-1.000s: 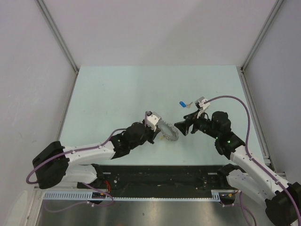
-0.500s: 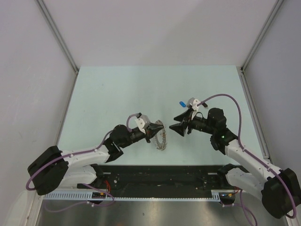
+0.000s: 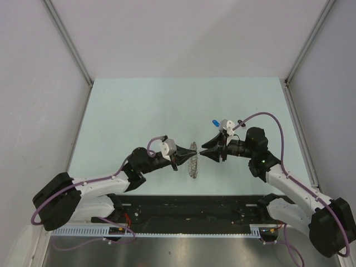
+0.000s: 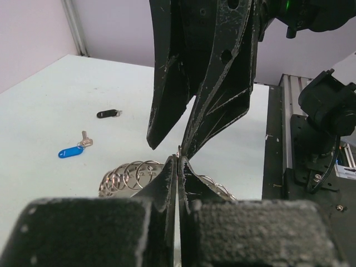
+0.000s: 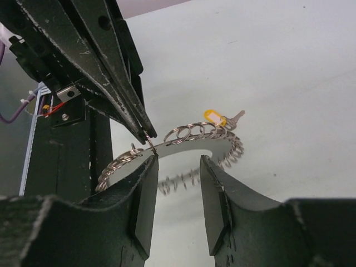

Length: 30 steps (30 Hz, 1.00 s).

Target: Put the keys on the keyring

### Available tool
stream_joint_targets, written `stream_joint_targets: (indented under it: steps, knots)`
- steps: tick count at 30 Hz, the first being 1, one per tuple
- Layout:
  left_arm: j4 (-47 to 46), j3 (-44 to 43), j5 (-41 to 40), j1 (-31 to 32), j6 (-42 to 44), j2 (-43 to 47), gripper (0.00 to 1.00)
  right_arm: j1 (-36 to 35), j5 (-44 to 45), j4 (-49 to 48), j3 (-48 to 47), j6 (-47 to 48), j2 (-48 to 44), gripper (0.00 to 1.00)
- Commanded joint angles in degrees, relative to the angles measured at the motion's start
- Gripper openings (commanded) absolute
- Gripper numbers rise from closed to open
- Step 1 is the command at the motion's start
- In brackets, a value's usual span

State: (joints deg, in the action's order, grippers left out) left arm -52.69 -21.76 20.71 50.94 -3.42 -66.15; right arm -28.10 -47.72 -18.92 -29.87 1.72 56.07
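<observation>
Left arm: the black left gripper (image 4: 177, 164) has its two fingers pressed fully together. Between the tips it pinches one thin wire of the ring.
Keyring: the silvery-grey keyring (image 5: 192, 132) of coiled, spring-like wire loops is held up off the table by the left gripper. It stands nearly upright between the two arms (the top view shows it only as a narrow edge).
Place of the grip: the pinch is on the rim of the ring that faces the right arm. The rest of the loops curve away behind the left fingers.
Right arm: the black right gripper (image 5: 179, 162) points tip to tip at the left one, very near to it. Its jaws stand apart with a clear gap, and nothing is clamped between them. One fingertip is just beside the pinched wire; if it touches the wire cannot be told.
Yellow key: the tiny yellow key (image 5: 214, 118) (plastic head, short silver blade) lies on the table below the raised ring, apart from it. It is not threaded on a loop.
Blue key: the tiny key with blue plastic head (image 4: 71, 151) lies flat on the table beyond the ring, apart from it.
Black key: the small black-headed key (image 4: 108, 113) lies farther out, apart from the blue one.
Surface: pale green table (image 3: 139, 105), with grey walls around.
</observation>
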Motion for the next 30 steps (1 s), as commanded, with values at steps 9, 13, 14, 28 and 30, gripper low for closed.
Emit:
stream_joint_targets:
  steps: [9, 13, 14, 28, 30]
  knots:
    - [-6.2, -2.4, 2.4, -0.1, 1.0, 0.0, 0.0, -0.5, -6.1, -1.0, -0.5, 2.1, -3.4, 0.41]
    - [-6.3, -2.3, 2.8, -0.1, 0.9, 0.5, 0.0, -0.5, -7.2, -1.2, -0.5, 2.1, -3.3, 0.39]
    - [-6.3, -2.3, 3.1, -0.1, 0.8, 0.6, 0.0, -0.5, -7.2, -1.2, -0.5, 2.1, -3.3, 0.37]
    - [-7.9, -2.5, 6.2, -0.1, -0.6, 1.5, 0.0, -0.6, -9.0, -2.4, -0.5, 1.5, -2.1, 0.18]
    - [-8.1, -2.5, 6.4, -0.1, -0.9, 1.3, 0.0, -0.6, -9.3, -3.0, -0.5, 1.3, -2.3, 0.14]
